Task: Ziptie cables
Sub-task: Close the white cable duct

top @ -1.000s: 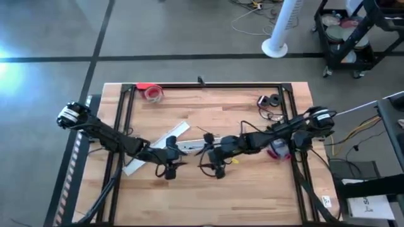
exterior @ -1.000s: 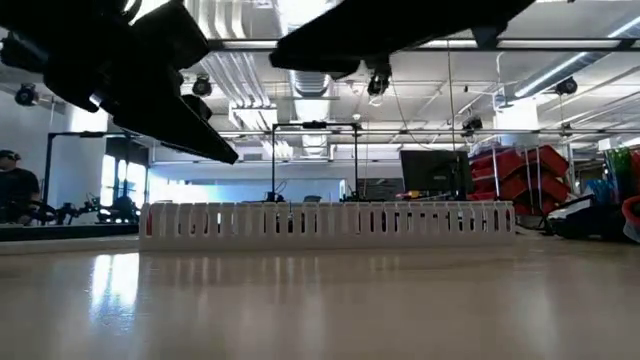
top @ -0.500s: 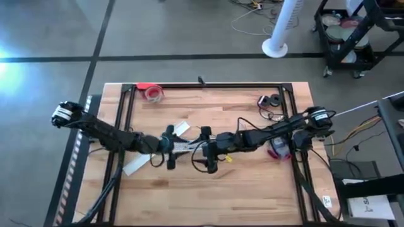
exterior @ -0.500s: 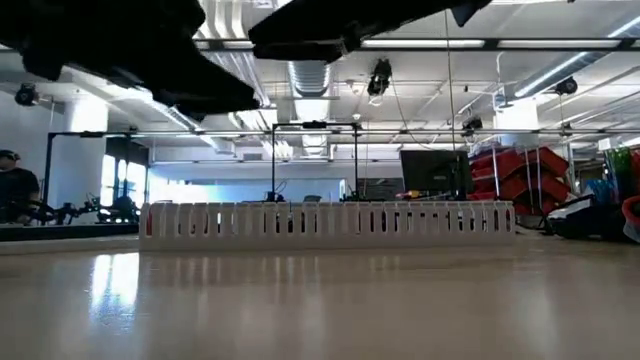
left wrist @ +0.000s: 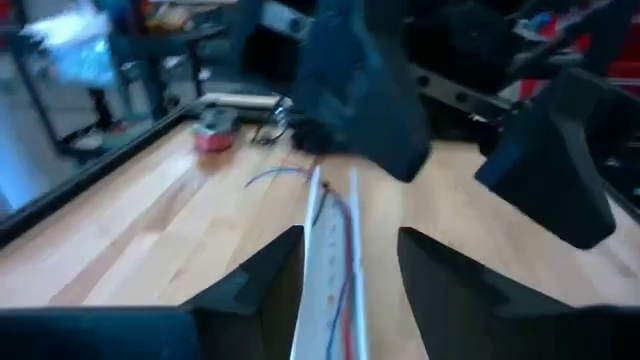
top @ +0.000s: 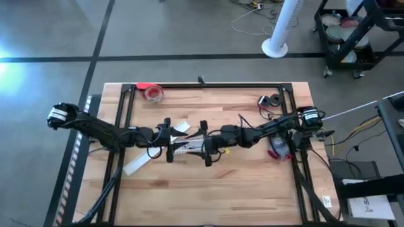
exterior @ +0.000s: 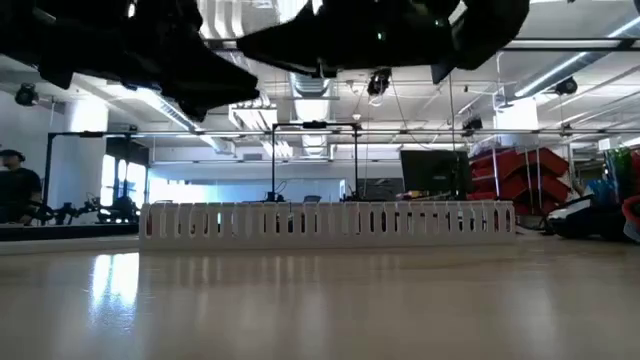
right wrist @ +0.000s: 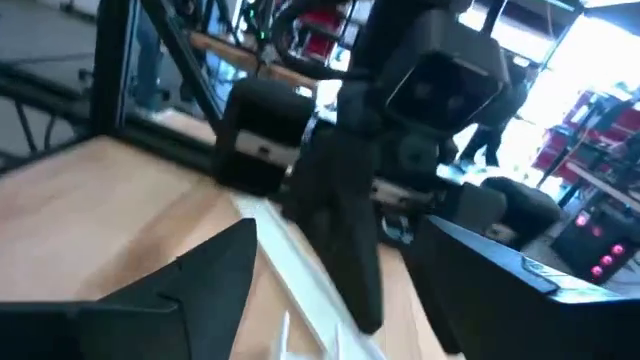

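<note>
Two dark arms meet over the middle of a pale wooden table [top: 208, 189], their tools facing one another across a long white slotted strip [top: 186, 145] that lies flat on the boards; the left tool [top: 169, 142] reaches in from one side of that strip and the right tool [top: 204, 144] from the other, the two tools close together above it; the left tool stands wide, its two dark fingers [left wrist: 262, 280] spread to either side of the strip in the left wrist view; the right tool is likewise wide, its fingers [right wrist: 215, 270] parted with the strip showing between them in the right wrist view. The cables [left wrist: 345, 240], thin reddish and blue wires, run lengthwise along the white strip between the left tool's fingers, with one loose blue end curving off onto the table beside it; whether either tool touches them cannot be told. A second white strip [top: 136, 165] lies at an angle just beside the first, under the left arm. Well away from the strip, a roll of red tape [top: 153, 93] sits near the table's far edge on the left arm's side; small dark rolls [top: 271, 101] sit near the far corner on the right arm's side. In the low view a person [exterior: 15, 190] shows in the room beyond the table.
</note>
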